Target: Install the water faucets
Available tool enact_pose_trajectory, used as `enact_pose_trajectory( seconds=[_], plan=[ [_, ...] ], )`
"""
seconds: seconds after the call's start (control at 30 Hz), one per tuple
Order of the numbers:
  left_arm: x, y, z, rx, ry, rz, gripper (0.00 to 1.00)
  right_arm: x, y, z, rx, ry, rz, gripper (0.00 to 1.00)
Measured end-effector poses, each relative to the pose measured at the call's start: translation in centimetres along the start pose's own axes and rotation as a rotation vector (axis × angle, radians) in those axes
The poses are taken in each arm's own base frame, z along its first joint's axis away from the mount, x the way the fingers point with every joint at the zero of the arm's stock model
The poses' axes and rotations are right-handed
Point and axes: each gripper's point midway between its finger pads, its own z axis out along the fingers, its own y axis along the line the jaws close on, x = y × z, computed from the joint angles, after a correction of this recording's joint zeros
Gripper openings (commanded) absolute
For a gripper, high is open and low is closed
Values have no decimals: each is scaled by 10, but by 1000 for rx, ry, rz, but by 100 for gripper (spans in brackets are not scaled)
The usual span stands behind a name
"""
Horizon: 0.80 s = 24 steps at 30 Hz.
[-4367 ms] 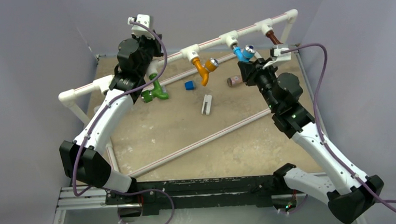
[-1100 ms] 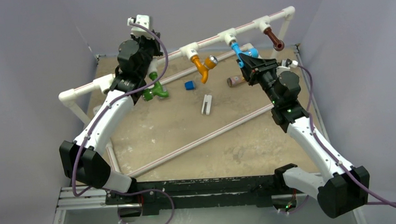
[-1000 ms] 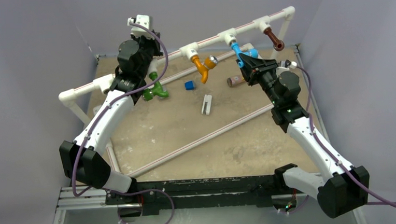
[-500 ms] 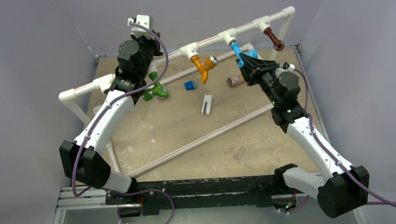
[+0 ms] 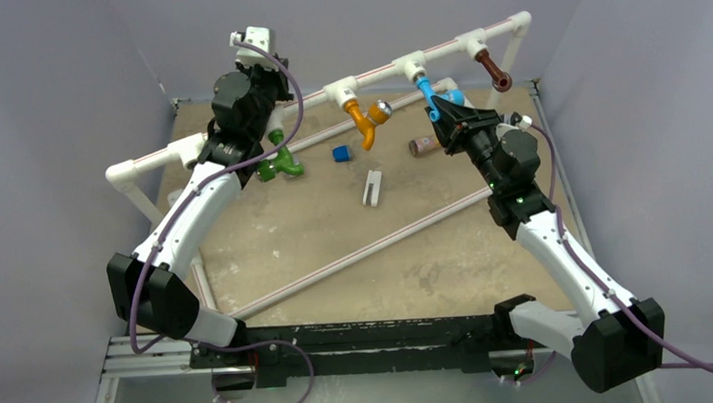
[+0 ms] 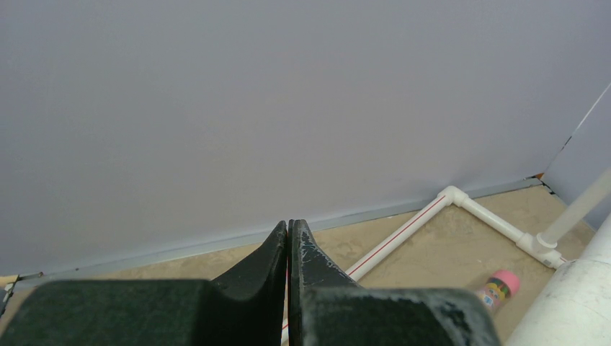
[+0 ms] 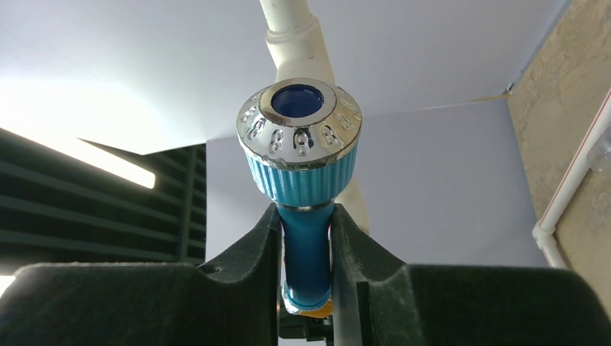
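The blue faucet (image 5: 426, 92) hangs under a white tee (image 5: 412, 67) of the raised pipe. My right gripper (image 7: 306, 245) is shut on its blue stem just below the silver-rimmed knob (image 7: 299, 119). In the top view that gripper (image 5: 447, 114) covers only part of the faucet. An orange faucet (image 5: 363, 123) and a brown faucet (image 5: 490, 68) hang from neighbouring tees. A green faucet (image 5: 281, 161) sits low beside my left arm (image 5: 234, 101). In the left wrist view my left gripper (image 6: 289, 228) is shut and empty, pointing at the back wall.
On the sandy floor lie a small blue cube (image 5: 340, 153), a brown cylinder with a pink cap (image 5: 421, 145) and a white clip (image 5: 372, 187). A long thin pipe (image 5: 365, 252) crosses the floor diagonally. Grey walls close in on three sides.
Since the earliest frame my right wrist has rolled over and closed in on the blue faucet, hiding part of its knob from above. Over the last second my right gripper has moved slightly. The left arm has stayed still.
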Motion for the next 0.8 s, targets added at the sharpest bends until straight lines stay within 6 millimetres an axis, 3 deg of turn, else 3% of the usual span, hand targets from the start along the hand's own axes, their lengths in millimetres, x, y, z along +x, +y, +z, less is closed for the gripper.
enact_pose_trajectory(
  seconds=[0.23,0.47,0.7,0.8],
  plan=[
    [0,0,0,0,0,2,0,-1,-6,-5,-6,-2,-47,0],
    [0,0,0,1,0,2,0,-6,-27,-7,36,-9,-92,0],
    [0,0,0,1,0,2,0,-3,-20,-15,7,-2,-219,0],
    [0,-1,0,1,0,2,0,1,-14,-21,-17,9,-356,0]
  ],
)
